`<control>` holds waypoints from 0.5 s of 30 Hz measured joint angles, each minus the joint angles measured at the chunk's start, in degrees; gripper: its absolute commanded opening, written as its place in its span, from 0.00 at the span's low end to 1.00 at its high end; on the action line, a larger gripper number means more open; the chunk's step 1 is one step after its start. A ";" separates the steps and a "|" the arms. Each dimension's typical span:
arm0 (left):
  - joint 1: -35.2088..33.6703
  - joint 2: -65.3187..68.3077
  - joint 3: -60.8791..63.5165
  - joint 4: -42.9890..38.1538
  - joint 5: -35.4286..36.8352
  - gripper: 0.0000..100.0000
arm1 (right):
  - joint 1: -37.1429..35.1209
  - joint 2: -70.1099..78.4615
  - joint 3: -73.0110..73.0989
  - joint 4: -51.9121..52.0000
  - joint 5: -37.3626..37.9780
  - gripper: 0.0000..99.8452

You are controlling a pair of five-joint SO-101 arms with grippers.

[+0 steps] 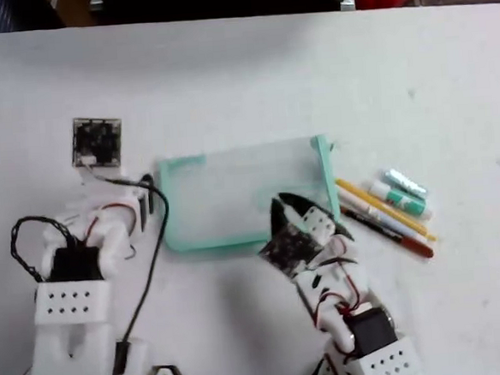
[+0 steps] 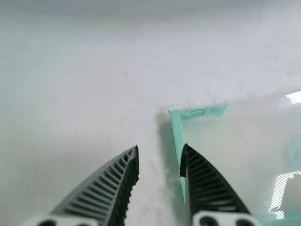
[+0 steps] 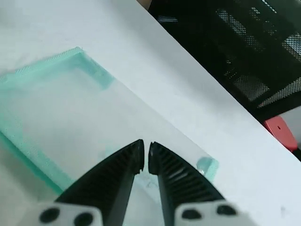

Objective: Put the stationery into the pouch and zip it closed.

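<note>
**Stationery lies right of the pouch, nearest the right arm**

The stationery (image 1: 387,208) sits in a loose bundle on the white table (image 1: 225,78), right of centre in the high view, all of it outside the pouch. A yellow pencil (image 1: 378,202) and pens lie side by side, with two green-and-white sticks (image 1: 398,192) to their upper right. Their long axes run diagonally, from upper left to lower right.

The pouch (image 1: 225,193), clear with teal edging, lies flat mid-frame. Its right-hand teal edge is just beside the pens' upper ends. Whether its zip is open I cannot tell.

The right gripper (image 3: 146,143) hovers over the pouch's lower right part, its fingers drawn together to a sliver of a gap with nothing seen between them. The stationery lies to its right, just past the pouch edge. The left gripper (image 2: 160,149), fingers apart, is at the pouch's left edge, with one finger over the teal border.

By my reading the right arm is much the nearer one, and would best grip the pens across their diagonal.
</note>
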 measured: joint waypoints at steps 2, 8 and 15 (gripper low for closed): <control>0.35 0.00 1.58 -1.93 0.00 0.15 | 2.99 0.00 -0.44 0.00 -3.43 0.03; 0.62 0.00 3.34 -5.54 0.00 0.15 | 4.66 5.63 -1.67 -0.88 -5.98 0.02; 0.62 0.00 3.60 -5.89 -2.02 0.15 | 3.16 27.87 -12.57 -2.55 -8.62 0.02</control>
